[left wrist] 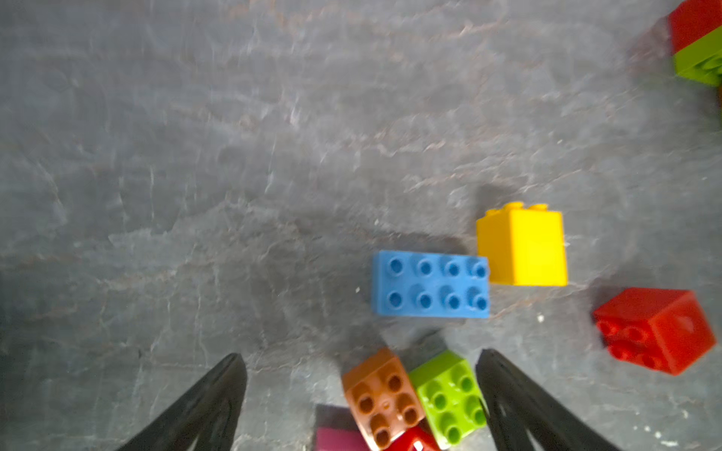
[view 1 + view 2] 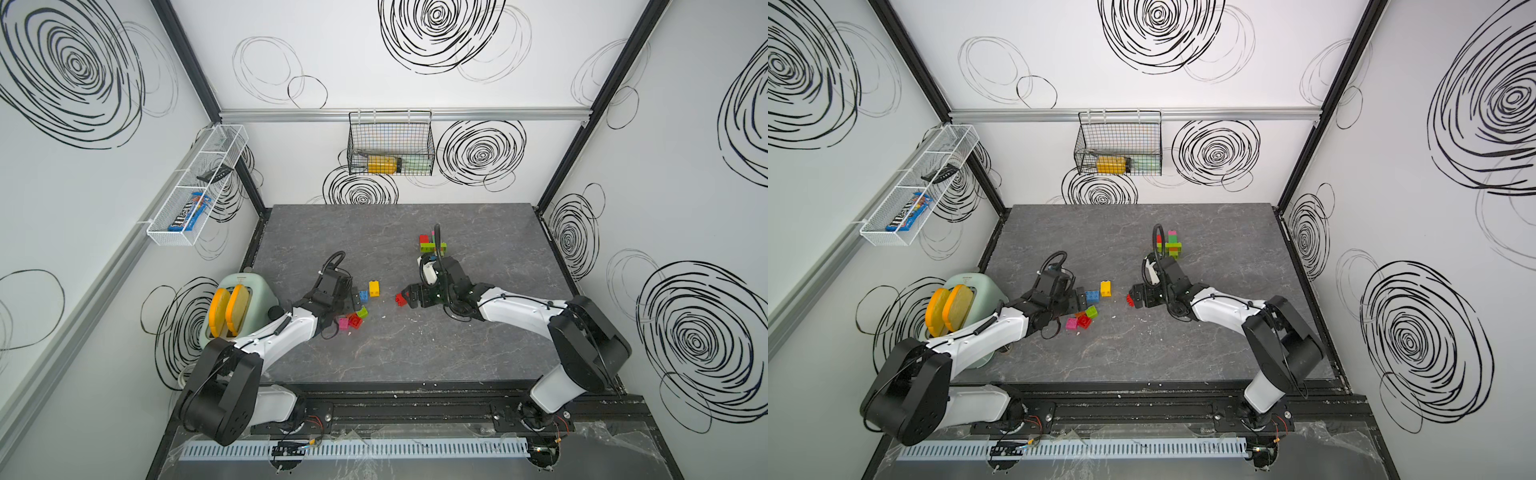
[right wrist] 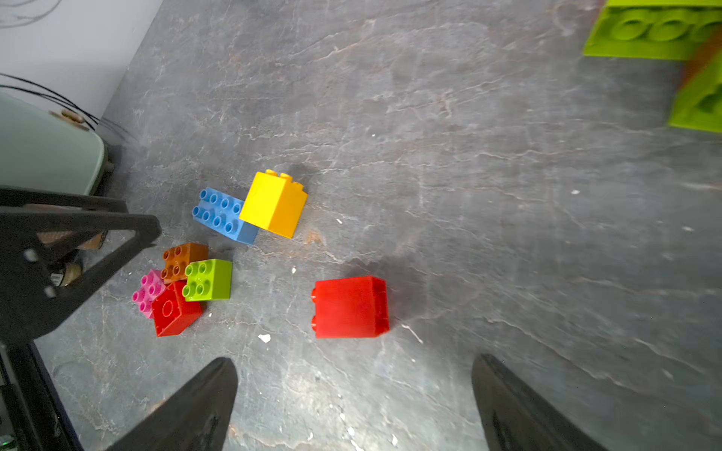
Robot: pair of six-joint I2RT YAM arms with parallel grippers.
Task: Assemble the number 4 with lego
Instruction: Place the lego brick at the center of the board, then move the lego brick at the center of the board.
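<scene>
Robot arms reach in from the near edge of a grey table (image 2: 415, 357), elbows raised and forearms slanting down toward a yellow brick (image 2: 374, 288) near the middle. The left arm (image 2: 282, 328) passes a pale green toaster (image 2: 249, 291); the left gripper (image 1: 359, 357) hangs low, jaws wide apart and empty, an orange brick (image 1: 385, 394) and a lime brick (image 1: 449, 394) lying between its fingertips. A blue brick (image 1: 429, 284) touches the yellow brick on the toaster side; a pink brick (image 3: 148, 291) and a red brick (image 3: 174, 310) crowd the orange and lime pair, nearer the robot than the yellow brick. The right arm (image 2: 515, 309) bends at the wrist so the right gripper (image 3: 353, 361) faces the yellow brick, jaws spread and empty, a lone red brick (image 3: 350, 307) on its side just ahead of the fingertips. A part-built stack (image 2: 1172, 245) of lime, red and pink stands beyond the yellow brick, farther from the robot.
</scene>
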